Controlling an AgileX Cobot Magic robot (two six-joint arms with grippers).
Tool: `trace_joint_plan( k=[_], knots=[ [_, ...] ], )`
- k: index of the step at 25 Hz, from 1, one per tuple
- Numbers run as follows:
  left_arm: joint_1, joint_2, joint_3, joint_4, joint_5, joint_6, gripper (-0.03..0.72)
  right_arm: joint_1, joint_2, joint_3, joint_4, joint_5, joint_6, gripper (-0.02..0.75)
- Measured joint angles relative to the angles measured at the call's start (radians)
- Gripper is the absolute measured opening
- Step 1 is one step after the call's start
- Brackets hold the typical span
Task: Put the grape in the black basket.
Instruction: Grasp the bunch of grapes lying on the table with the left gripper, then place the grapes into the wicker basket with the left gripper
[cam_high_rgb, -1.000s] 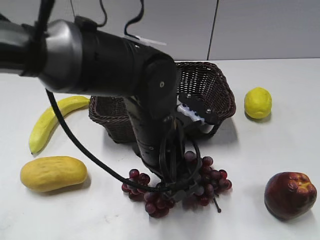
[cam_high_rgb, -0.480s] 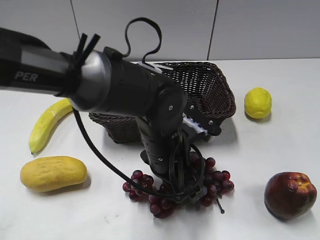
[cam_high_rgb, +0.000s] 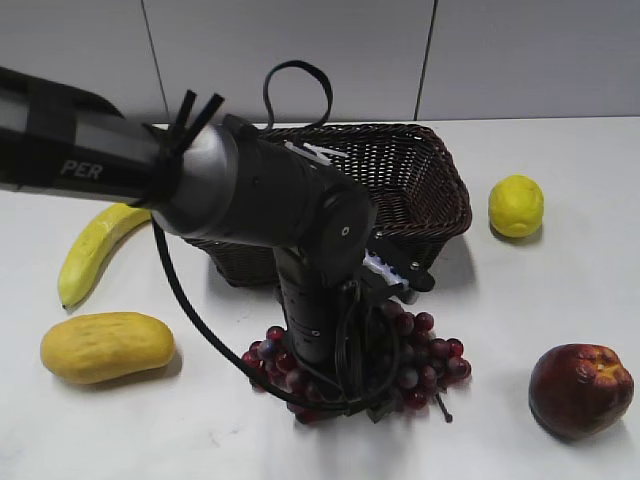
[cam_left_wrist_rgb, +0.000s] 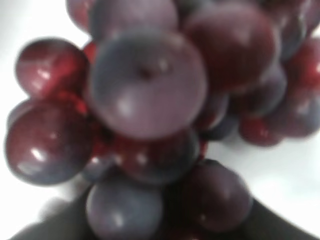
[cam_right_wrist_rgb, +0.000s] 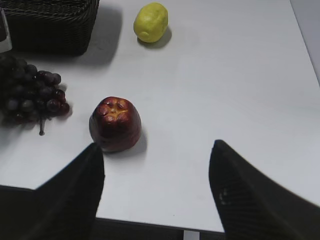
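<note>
Exterior view: against the picture from half a second ago, the left arm has sunk lower over the bunch of small round dark red-purple grapes, which lies on the white counter just in front of the dark woven wicker basket. The arm's wrist and looped cables now cover more of the bunch's middle and left part. The left end effector is buried among cables and grapes, so I cannot tell how far it is open or whether it grips anything. The yellow banana, the oblong yellow mango-like fruit, the yellow lemon and the large dark red apple-like fruit lie where they did.

Left wrist view: blurred grapes fill the picture at close range; the fingers are not clearly made out.

Right wrist view: the right end effector hangs above the counter with its two dark fingers spread wide, holding nothing. The basket is cut off at the upper left
</note>
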Motion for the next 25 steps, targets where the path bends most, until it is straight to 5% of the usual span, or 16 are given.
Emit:
trace_joint_plan(
  k=[1, 13, 25],
  knots=[
    [0.000, 0.000, 0.000, 0.000, 0.012, 0.000, 0.273, 0.000, 0.000, 0.000, 0.000, 0.000, 0.000, 0.499],
    [0.000, -0.200, 0.000, 0.064, 0.067, 0.001, 0.267, 0.000, 0.000, 0.000, 0.000, 0.000, 0.000, 0.499],
    [0.000, -0.421, 0.001, 0.547, -0.022, 0.016, 0.267, 0.000, 0.000, 0.000, 0.000, 0.000, 0.000, 0.499]
  ],
)
